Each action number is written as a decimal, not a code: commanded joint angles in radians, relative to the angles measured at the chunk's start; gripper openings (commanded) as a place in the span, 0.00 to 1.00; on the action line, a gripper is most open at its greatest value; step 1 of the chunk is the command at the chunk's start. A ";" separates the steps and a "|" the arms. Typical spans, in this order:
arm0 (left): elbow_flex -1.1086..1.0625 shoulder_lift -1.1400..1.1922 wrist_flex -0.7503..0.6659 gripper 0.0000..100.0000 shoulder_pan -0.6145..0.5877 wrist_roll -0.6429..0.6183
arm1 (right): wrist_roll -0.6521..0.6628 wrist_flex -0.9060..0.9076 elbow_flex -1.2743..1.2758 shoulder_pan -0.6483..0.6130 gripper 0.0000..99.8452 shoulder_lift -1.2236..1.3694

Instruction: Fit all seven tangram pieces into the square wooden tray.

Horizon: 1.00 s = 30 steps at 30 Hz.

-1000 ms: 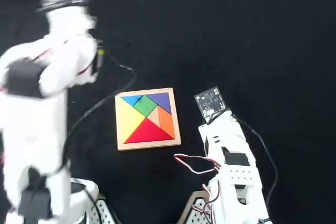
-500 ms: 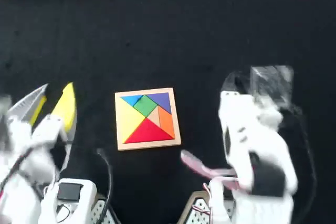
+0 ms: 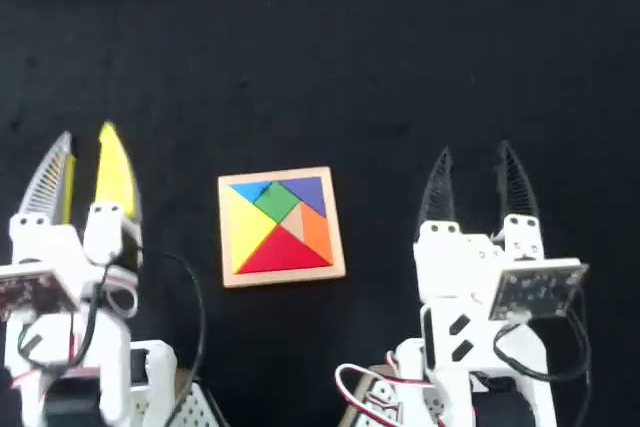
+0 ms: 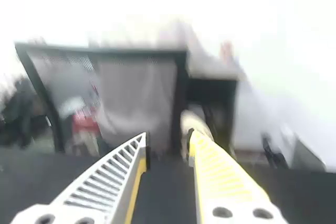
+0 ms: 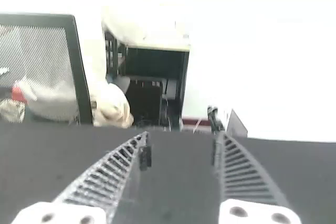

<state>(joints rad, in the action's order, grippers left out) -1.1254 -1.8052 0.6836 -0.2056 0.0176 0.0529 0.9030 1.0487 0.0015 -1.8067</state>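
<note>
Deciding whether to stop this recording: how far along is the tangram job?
Done, it seems: coloured pieces fill the tray edge to edge. One tan patch near the middle may be a piece or bare wood; I cannot tell. In hand: nothing; left gripper and right gripper flank the tray, jaws open and empty. Left: at most checking that patch.

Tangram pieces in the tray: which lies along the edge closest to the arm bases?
The red triangle: its long side runs along the near edge of the tray. The yellow triangle fills the left side; the rest lie farther back.
</note>
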 commanded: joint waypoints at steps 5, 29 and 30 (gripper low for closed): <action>-0.357 0.014 -0.417 0.14 -0.025 -0.003 | -0.008 -0.279 0.165 -0.015 0.26 -0.059; -0.575 0.008 0.241 0.14 0.025 -0.005 | -0.008 0.109 0.638 0.060 0.26 -0.064; -0.575 0.008 0.293 0.14 0.024 -0.005 | -0.008 0.163 0.638 0.055 0.26 -0.064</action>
<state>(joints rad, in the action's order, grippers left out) -1.6809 -1.7914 0.7772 -0.1872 0.0161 0.0514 0.9352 1.6870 0.0890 -1.8067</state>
